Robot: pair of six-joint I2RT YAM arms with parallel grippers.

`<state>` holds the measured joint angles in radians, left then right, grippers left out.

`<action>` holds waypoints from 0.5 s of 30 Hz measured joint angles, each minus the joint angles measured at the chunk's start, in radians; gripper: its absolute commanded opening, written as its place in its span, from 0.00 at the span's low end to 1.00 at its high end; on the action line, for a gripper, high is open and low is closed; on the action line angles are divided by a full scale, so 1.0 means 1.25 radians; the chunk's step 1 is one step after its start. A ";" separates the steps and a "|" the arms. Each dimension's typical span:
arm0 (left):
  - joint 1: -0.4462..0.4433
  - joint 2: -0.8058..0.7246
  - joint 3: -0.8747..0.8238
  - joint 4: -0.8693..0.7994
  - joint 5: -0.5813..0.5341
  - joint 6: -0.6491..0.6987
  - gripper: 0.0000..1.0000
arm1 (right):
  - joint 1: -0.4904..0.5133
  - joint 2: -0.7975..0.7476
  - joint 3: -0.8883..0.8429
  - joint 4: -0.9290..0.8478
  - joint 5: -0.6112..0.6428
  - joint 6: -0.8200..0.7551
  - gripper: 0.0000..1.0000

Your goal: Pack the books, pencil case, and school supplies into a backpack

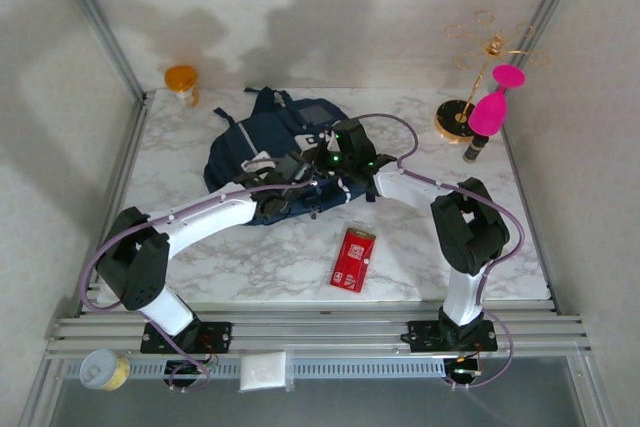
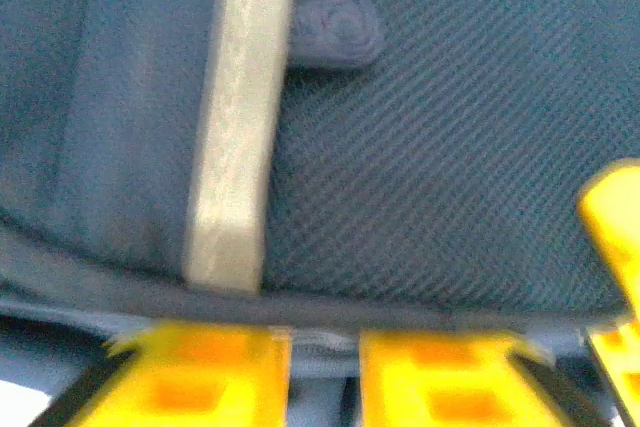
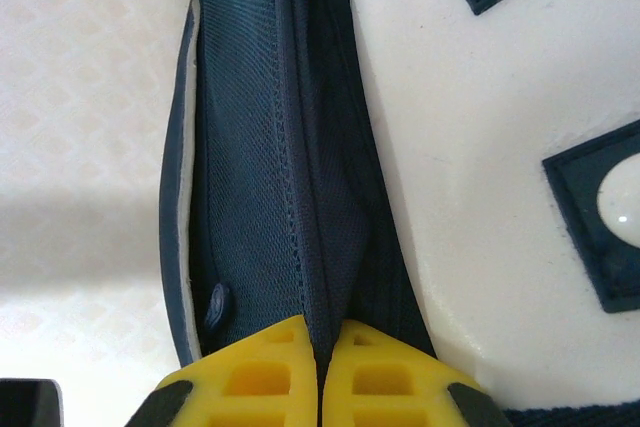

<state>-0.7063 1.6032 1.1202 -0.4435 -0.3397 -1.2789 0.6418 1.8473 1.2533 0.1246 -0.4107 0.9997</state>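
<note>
Now backpack (image 1: 285, 127) lay flat, handle pointing far; right gripper (image 3: 320, 337) pinched its fabric, left gripper (image 2: 325, 357) nearly closed, hold unclear.

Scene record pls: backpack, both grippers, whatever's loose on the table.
backpack: lying on the marble table, centre back
right gripper: shut on a fold of backpack fabric
left gripper: at the backpack's edge below the pale stripe, fingers close together, grip unclear
red packet: flat on the table near the front, apart from the backpack, not packed
clutter: orange cup back left; gold stand back right
</note>
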 measured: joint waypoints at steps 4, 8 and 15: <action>0.000 -0.007 -0.008 -0.001 -0.022 -0.108 0.13 | 0.011 0.000 0.000 0.005 0.012 0.000 0.00; 0.000 -0.034 -0.030 0.012 -0.025 -0.147 0.06 | 0.013 0.000 0.000 0.005 0.011 0.000 0.00; 0.001 -0.080 -0.070 0.039 -0.035 -0.103 0.00 | 0.007 -0.003 0.000 0.004 -0.002 -0.004 0.00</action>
<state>-0.7055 1.5036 1.0321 -0.3950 -0.3832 -1.4075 0.6506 1.8435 1.2533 0.1299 -0.4126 0.9947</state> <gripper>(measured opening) 0.064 0.066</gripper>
